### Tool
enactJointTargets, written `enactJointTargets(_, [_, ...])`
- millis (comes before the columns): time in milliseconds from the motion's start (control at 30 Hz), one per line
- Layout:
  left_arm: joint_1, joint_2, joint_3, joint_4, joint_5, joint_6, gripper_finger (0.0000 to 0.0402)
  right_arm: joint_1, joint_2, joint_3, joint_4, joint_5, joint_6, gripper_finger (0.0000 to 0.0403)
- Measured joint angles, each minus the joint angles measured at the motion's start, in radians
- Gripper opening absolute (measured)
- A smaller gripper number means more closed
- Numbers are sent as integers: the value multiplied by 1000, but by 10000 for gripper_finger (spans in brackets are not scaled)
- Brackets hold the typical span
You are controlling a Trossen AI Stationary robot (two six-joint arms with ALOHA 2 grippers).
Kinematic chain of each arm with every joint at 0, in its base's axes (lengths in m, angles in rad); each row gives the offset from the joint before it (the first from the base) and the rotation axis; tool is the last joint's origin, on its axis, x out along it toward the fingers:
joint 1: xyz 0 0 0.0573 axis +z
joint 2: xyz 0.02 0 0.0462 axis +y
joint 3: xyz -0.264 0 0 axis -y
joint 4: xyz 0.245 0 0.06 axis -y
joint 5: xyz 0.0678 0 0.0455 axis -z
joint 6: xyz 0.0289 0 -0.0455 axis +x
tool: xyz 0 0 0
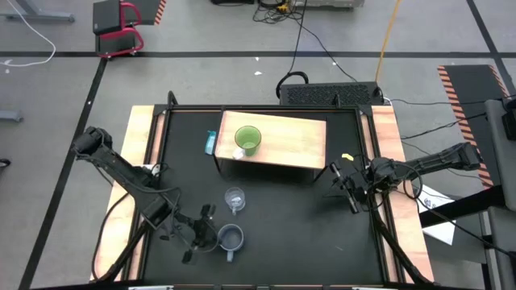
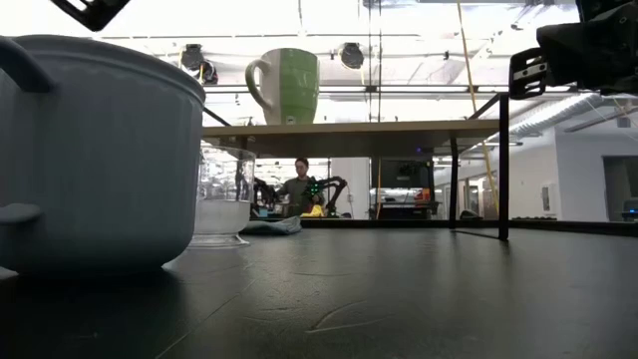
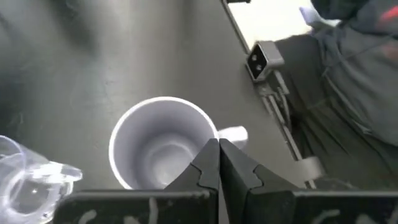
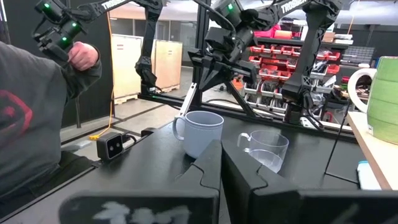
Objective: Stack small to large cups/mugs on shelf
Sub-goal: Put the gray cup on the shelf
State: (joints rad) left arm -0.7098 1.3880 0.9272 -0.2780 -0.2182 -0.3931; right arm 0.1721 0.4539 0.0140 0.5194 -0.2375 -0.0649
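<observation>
The light tan rectangular wooden shelf (image 1: 282,141) on dark legs stands at the far middle of the black desk (image 1: 282,234); the large lime-green handled mug (image 1: 247,140) sits upright on its left part, open mouth up, and in the low view its white handle points left; the small clear glass handled cup (image 1: 235,199) stands on the desk in front of the shelf, near of the green mug; the mid-sized grey-blue handled mug (image 1: 231,238) stands upright nearer still, close to the desk's near edge, its handle turned toward that edge; glass cup and grey-blue mug are near each other but apart; the left hand (image 1: 199,227) hangs just left of the grey-blue mug, and in the left wrist view its two dark fingers (image 3: 233,171) are pressed together with no gap, hovering over the mug's rim and holding nothing; the right hand (image 1: 348,187) waits at the right side of the desk, just right of the shelf's near right corner, raised above the surface in the low view; its fingers (image 4: 245,177) are likewise closed against each other and empty; a small light-blue object (image 1: 210,143) lies on the desk just left of the shelf; a person in a grey top (image 4: 31,118) shows beside the desk in the right wrist view.
</observation>
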Motion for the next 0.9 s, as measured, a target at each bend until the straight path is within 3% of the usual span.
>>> enactJointTargets(633, [3, 0, 0, -38, -60, 6, 17, 0, 0, 0, -25, 0, 0, 0])
enactJointTargets(900, [15, 67, 1, -38, 22, -64, 29, 0, 0, 0, -24, 0, 1, 0])
